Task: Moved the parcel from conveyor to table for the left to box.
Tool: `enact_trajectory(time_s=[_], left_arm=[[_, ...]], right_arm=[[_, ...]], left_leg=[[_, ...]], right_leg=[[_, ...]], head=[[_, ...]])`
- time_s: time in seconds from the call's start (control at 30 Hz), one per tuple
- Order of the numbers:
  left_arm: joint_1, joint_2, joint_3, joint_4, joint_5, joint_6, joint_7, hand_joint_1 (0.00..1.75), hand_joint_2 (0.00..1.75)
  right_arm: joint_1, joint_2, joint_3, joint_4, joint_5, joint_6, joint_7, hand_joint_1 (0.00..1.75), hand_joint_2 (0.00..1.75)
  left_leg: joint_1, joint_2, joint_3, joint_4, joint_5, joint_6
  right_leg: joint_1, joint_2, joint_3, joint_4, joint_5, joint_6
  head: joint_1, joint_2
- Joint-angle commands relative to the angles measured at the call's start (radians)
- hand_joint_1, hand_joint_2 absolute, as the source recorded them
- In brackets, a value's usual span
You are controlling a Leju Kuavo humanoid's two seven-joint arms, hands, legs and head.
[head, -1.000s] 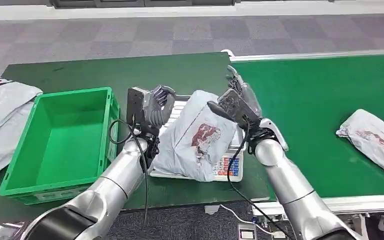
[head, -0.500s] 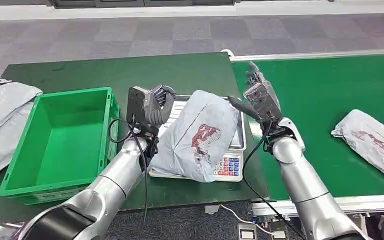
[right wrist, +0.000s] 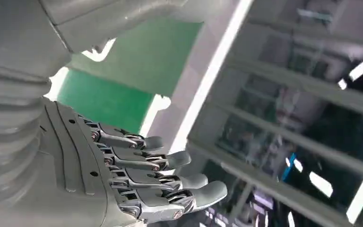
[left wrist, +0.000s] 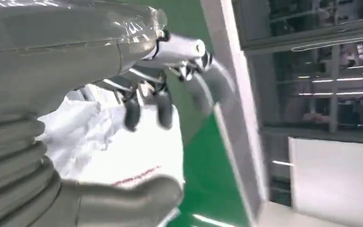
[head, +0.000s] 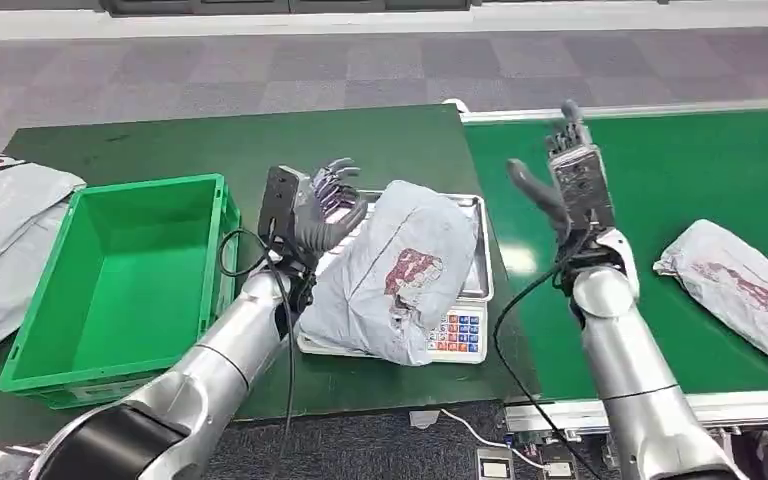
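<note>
The left hand's fingers are spread and lifted, gripping nothing, with the thumb just beside the left edge of the grey parcel; in the left wrist view the dark fingertips hang over the parcel's pale wrapping, though whether they touch it cannot be told. That left hand stands between the parcel and the green crate. The right hand is raised over the conveyor, well apart from the parcel, its fingers straight and side by side with the thumb set off to the side (nothing is in it); the right wrist view shows the same fingers stretched out together. The parcel lies tilted across a weighing scale whose keypad peeks out beneath its lower right corner, the scale resting on the green table. A second grey parcel lies on the conveyor toward its right edge. More grey mail bags lie at the table's far left, beside the crate.
</note>
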Motion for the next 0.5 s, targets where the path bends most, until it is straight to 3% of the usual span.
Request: enact_trajectory(time_s=[0.03, 0.5], left_arm=[[-0.142, 0.065, -0.316, 0.069, -0.268, -0.026, 0.187, 0.0, 1.75], [-0.138, 0.066, -0.344, 0.059, -0.302, -0.033, 0.195, 0.0, 1.75]], right_arm=[[-0.012, -0.034, -0.148, 0.028, -0.008, -0.008, -0.021, 0.0, 1.75], [-0.005, -0.037, -0.156, 0.009, 0.0, -0.016, -0.006, 0.0, 1.75]], left_leg=[[0.001, -0.002, 0.0, 0.0, -0.001, 0.0], [0.0, 0.001, 0.002, 0.0, -0.001, 0.0]], right_leg=[[0.001, -0.002, 0.002, 0.0, -0.001, 0.0], [0.001, 0.001, 0.001, 0.0, 0.0, 0.0]], head=[[0.0, 0.0], [0.0, 0.0]])
